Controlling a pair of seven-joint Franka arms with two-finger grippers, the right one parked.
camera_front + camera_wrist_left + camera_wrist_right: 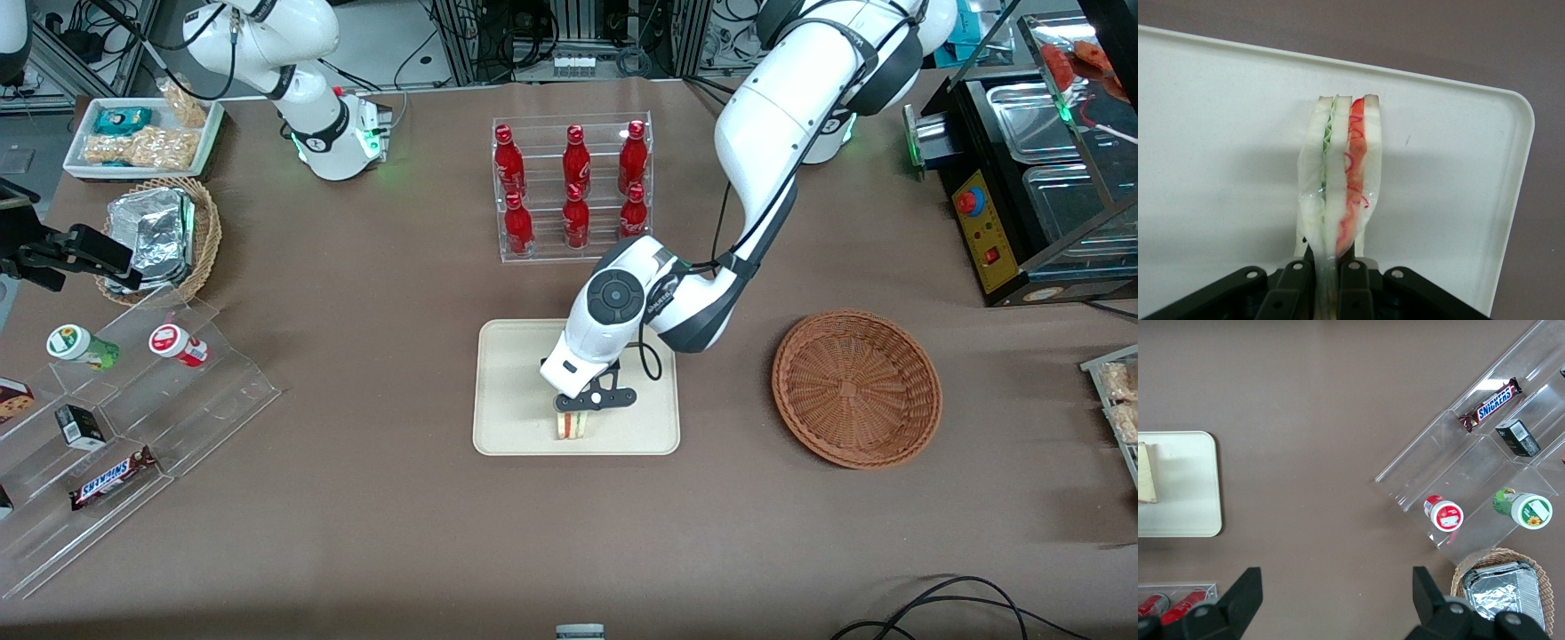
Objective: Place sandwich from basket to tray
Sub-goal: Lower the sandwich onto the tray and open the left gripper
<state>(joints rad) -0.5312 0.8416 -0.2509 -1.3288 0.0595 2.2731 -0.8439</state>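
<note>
The sandwich [570, 426], a pale bread wedge with red and green filling [1341, 173], is over the cream tray [507, 391], close to the tray's edge nearest the front camera. My left gripper [573, 412] is shut on it, one black finger [1293, 283] pressing each bread face. Whether the wedge touches the tray surface [1218, 133] I cannot tell. The right wrist view catches one bread face of the sandwich [1146, 475] at the tray's edge [1185, 487]. The reddish-brown wicker basket [856, 388] lies beside the tray toward the working arm's end, with nothing in it.
A clear rack of red bottles [573, 188] stands farther from the camera than the tray. Toward the parked arm's end are a tan basket with foil packets [160, 236], a white snack tray [142, 138] and a stepped acrylic shelf [116, 418]. A black appliance [1022, 178] stands near the working arm's base.
</note>
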